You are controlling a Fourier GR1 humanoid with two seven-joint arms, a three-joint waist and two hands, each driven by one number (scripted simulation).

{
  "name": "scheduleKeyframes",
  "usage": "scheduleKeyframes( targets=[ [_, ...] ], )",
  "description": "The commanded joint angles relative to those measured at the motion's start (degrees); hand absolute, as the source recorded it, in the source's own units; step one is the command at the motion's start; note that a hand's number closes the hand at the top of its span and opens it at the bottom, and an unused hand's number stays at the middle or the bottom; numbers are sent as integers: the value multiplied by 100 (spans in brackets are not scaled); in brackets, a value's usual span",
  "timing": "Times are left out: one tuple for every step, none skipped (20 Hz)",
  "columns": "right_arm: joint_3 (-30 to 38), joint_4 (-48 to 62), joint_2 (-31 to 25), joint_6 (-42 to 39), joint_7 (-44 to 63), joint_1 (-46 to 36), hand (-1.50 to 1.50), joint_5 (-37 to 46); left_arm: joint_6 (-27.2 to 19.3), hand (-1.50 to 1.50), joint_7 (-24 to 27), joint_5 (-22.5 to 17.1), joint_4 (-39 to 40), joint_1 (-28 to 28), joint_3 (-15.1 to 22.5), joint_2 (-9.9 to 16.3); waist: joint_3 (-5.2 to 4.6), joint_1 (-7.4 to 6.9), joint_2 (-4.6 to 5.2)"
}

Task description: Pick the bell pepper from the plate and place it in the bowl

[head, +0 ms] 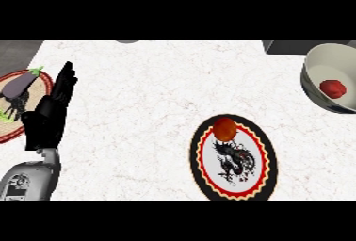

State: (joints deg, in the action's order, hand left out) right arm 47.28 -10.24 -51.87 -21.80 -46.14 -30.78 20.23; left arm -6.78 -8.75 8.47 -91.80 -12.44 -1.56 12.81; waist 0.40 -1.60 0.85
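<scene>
On the white marbled counter (139,94), the black-rimmed plate (208,181) with the red scalloped ring and dragon design serves as the landmark. Far to its left, the robot's left hand (50,113) stands at the view's left side, its grey forearm (28,181) rising from the lower edge; the fingers are straight and held together, pointing up and slightly right, holding nothing, and the hand rests there with the palm edge-on to the view. Behind that hand, further left of the dragon plate, lies a second plate (43,77) with a brownish rim, partly cut off by the view's edge and partly hidden by the hand; one purple eggplant (20,83) with a green stem lies on it. On the dragon plate itself sits one round orange-red item (224,128), at the plate's far end, touching the inner ring. Up and to the right of the dragon plate, well apart from it, is one pale bowl (316,61), cut by the view's right edge, and inside it rests one red bell pepper (332,88), against the bowl's inner wall. So there are two plates, one bowl, one eggplant, and two reddish items. The right hand does not show.
</scene>
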Motion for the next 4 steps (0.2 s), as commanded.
scheduleKeyframes(
  targets=[
    [-47,-76,-55,-622,-496,186,-150,-57,-49,0,-550,105,-519,-51,83,14,-1,-3,-40],
    [-18,-36,64,-588,-671,379,-150,-99,16,0,-200,5,42,-245,-122,84,-2,54,-12],
    [-62,-69,80,-572,-718,416,-150,-73,-34,0,151,82,-23,200,21,-48,-2,13,-12],
    [-57,-111,181,-485,-768,428,-150,-126,27,0,-250,7,-35,-134,-27,-11,-7,53,-27]
  ],
)
